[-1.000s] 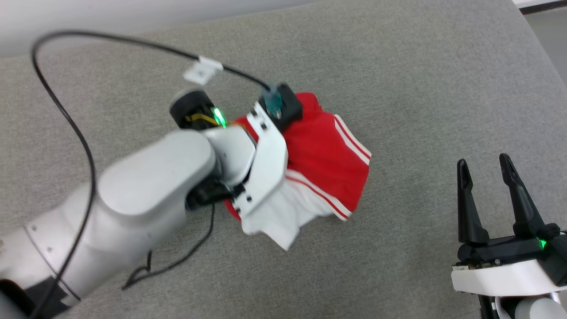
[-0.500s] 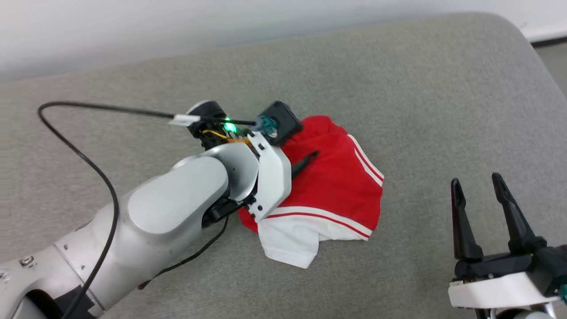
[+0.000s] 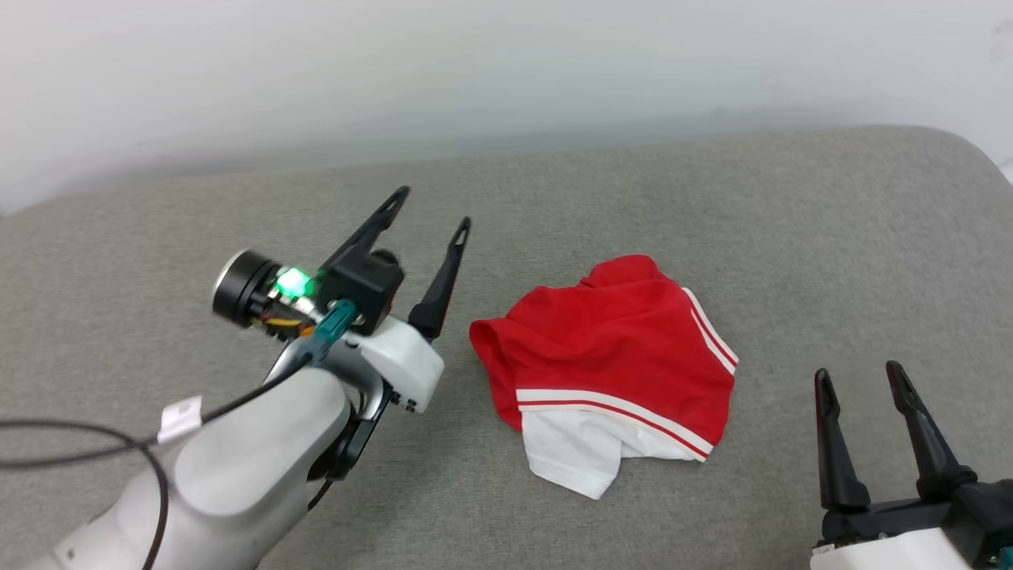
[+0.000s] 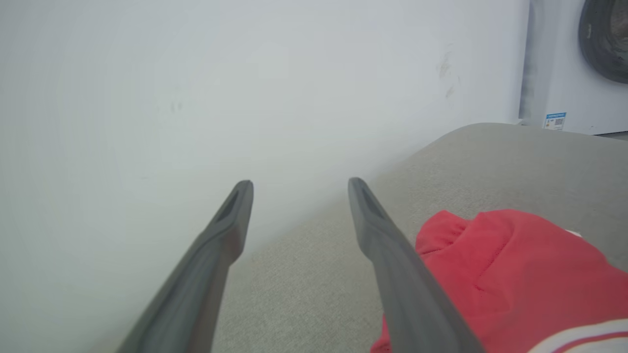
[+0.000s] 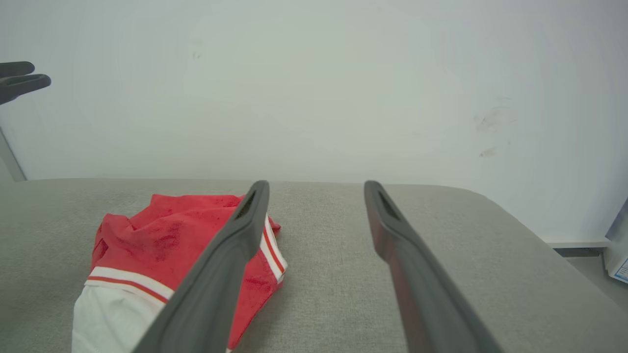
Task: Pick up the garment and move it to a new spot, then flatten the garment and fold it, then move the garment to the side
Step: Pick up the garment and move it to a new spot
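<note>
The garment [image 3: 617,348], a red jersey with a white sleeve and striped seams, lies folded into a small bundle on the grey cushion [image 3: 712,206]; it also appears in the left wrist view [image 4: 510,274] and the right wrist view [image 5: 167,240]. My left gripper [image 3: 435,210] is raised to the left of the garment, open and empty, fingers pointing up toward the wall. My right gripper [image 3: 859,376] stands open and empty at the lower right, a short way right of the garment. The letters and "3" are hidden.
A pale wall [image 3: 506,71] runs behind the cushion. A black cable [image 3: 95,451] with a white tag trails from my left forearm. A white appliance [image 4: 574,63] stands past the cushion's far end in the left wrist view.
My left gripper has let go of the garment, lifted off it and swung left, now open. The garment lies free on the cushion. The head camera has tilted up.
</note>
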You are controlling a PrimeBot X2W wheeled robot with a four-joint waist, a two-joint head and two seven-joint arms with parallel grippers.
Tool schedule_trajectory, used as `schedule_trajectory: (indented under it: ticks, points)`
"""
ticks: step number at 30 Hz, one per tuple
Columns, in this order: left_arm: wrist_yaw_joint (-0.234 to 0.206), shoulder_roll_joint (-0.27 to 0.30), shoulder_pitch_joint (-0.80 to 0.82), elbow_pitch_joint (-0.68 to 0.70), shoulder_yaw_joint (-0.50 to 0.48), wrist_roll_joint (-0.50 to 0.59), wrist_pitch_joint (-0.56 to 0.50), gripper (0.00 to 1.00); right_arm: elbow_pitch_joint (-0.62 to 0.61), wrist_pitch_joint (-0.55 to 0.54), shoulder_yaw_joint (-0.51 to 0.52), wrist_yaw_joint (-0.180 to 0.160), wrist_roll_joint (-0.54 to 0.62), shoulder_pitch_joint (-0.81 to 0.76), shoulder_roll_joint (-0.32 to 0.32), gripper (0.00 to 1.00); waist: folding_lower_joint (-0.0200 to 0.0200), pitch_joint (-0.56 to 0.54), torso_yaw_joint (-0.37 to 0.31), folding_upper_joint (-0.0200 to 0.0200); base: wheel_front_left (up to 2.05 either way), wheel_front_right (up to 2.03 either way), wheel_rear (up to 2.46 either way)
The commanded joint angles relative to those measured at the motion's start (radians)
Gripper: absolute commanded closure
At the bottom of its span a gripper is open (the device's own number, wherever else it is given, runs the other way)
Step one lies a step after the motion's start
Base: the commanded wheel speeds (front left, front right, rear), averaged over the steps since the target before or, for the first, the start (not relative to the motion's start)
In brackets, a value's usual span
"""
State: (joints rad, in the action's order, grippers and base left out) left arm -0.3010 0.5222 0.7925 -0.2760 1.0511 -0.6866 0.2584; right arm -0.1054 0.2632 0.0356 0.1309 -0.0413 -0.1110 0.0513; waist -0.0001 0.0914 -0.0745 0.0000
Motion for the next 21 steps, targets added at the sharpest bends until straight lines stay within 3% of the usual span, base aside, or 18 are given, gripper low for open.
schedule_trajectory:
  ticks: [1, 6, 10, 16, 21]
  points:
    - [-0.026, 0.005, -0.031, 0.018, -0.019, 0.01, 0.005, 0.0, 0.0, 0.002, -0.001, 0.0, 0.001, -0.012, -0.002, 0.0, 0.0001, -0.019, 0.023, 0.0, 0.0, 0.0, 0.0]
    - [-0.143, 0.029, -0.17, 0.137, -0.156, 0.077, 0.006, 0.0, 0.001, 0.002, 0.006, 0.0, -0.009, -0.026, -0.002, 0.0, 0.0001, -0.042, 0.047, 0.0, 0.0, 0.0, 0.0]
    - [-0.197, 0.036, -0.296, 0.214, -0.257, 0.138, 0.007, 0.0, 0.002, 0.002, 0.007, 0.0, -0.012, -0.042, -0.002, 0.0, 0.0001, -0.062, 0.06, 0.0, 0.0, 0.0, 0.0]
    - [-0.237, 0.008, -0.486, 0.292, -0.396, 0.212, 0.007, 0.0, -0.001, 0.002, 0.015, 0.0, -0.026, -0.056, -0.002, 0.0, 0.0001, -0.078, 0.07, 0.0, 0.0, 0.0, 0.0]
    - [-0.209, -0.043, -0.616, 0.316, -0.482, 0.266, 0.007, 0.0, 0.006, 0.002, 0.023, 0.0, -0.047, -0.066, -0.002, 0.0, 0.0001, -0.089, 0.078, 0.0, 0.0, 0.0, 0.0]
